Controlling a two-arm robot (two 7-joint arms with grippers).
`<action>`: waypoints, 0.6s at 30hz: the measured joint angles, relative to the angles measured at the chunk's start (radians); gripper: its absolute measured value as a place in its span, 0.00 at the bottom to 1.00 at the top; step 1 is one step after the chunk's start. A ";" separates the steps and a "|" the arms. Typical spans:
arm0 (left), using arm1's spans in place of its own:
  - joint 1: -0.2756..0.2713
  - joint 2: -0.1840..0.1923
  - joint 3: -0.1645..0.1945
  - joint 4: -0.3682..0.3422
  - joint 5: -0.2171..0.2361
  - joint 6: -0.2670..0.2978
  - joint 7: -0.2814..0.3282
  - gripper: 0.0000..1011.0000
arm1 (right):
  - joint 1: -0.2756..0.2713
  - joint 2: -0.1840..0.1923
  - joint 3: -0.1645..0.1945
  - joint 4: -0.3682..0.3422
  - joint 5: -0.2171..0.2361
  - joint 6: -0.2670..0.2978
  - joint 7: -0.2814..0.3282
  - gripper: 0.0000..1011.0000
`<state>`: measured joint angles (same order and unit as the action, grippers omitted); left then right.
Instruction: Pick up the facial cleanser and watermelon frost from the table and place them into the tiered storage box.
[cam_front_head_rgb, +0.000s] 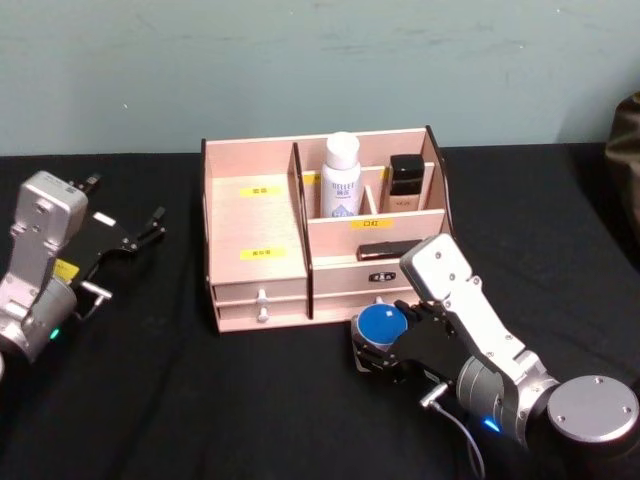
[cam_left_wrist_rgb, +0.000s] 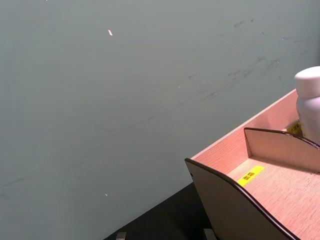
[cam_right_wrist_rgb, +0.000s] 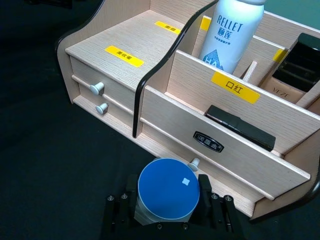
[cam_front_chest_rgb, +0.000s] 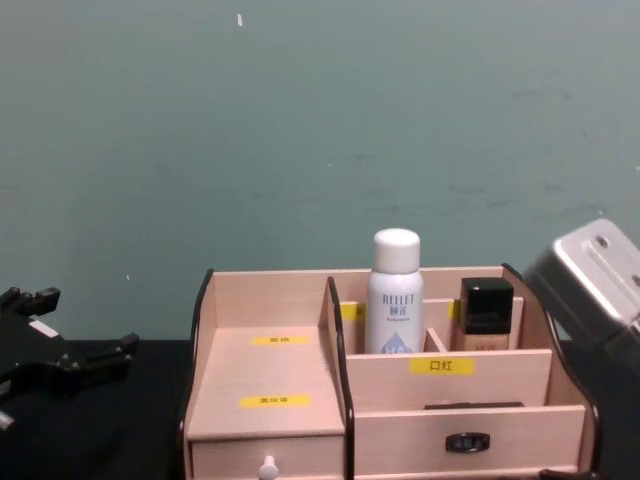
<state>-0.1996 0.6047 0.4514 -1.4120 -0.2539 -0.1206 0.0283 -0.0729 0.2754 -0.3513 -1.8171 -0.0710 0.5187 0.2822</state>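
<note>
Within the right gripper (cam_right_wrist_rgb: 168, 200), a blue-lidded jar (cam_right_wrist_rgb: 168, 187), body mostly hidden.

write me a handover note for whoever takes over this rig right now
Left pincer: open, empty, parked well to the left of the tiered storage box.
Right pincer: shut on the blue-lidded jar, low in front of the box's right-hand drawer.
Done: the white RELLET bottle stands upright in a rear compartment, next to a black-capped bottle.
Left: lift the jar, set it into a free compartment, release.
</note>
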 joint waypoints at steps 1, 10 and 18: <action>0.000 0.000 0.000 0.000 0.000 0.000 0.000 0.99 | 0.000 0.000 0.000 0.000 0.000 0.000 0.000 0.73; 0.000 0.000 0.000 0.000 0.000 0.000 0.000 0.99 | -0.008 0.007 0.016 -0.009 0.001 -0.033 0.040 0.73; 0.000 0.000 0.000 0.000 0.000 0.000 0.000 0.99 | -0.019 0.033 0.021 -0.063 0.015 -0.050 0.079 0.73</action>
<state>-0.1995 0.6047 0.4514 -1.4119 -0.2539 -0.1206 0.0283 -0.0924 0.3081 -0.3304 -1.8805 -0.0561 0.4689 0.3611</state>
